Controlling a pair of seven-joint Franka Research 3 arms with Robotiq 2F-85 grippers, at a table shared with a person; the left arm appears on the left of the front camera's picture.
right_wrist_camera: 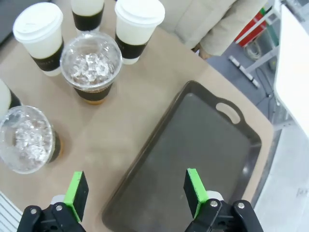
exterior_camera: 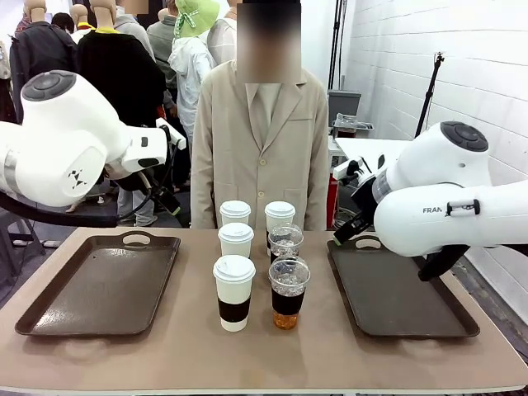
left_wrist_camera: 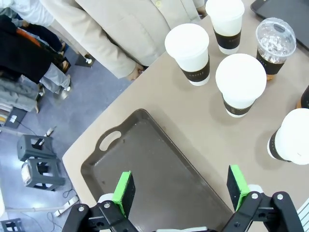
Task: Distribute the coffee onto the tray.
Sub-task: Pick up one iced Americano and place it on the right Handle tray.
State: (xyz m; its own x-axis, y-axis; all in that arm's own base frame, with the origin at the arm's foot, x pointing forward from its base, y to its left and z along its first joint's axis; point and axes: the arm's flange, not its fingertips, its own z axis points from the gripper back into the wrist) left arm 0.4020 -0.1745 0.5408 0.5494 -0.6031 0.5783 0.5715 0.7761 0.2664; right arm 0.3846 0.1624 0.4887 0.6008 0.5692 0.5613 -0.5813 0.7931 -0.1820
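Observation:
Several white lidded coffee cups with dark sleeves stand in the middle of the table. Beside them are two clear dome-lidded iced coffees, one behind the other. A brown tray lies to their left and another brown tray to their right; both are bare. My left gripper hangs open high above the left tray. My right gripper hangs open above the near left edge of the right tray. Neither holds anything.
A person in a beige coat stands at the table's far edge, right behind the cups. Bare tabletop runs along the front. Both white arms are raised over the table's sides.

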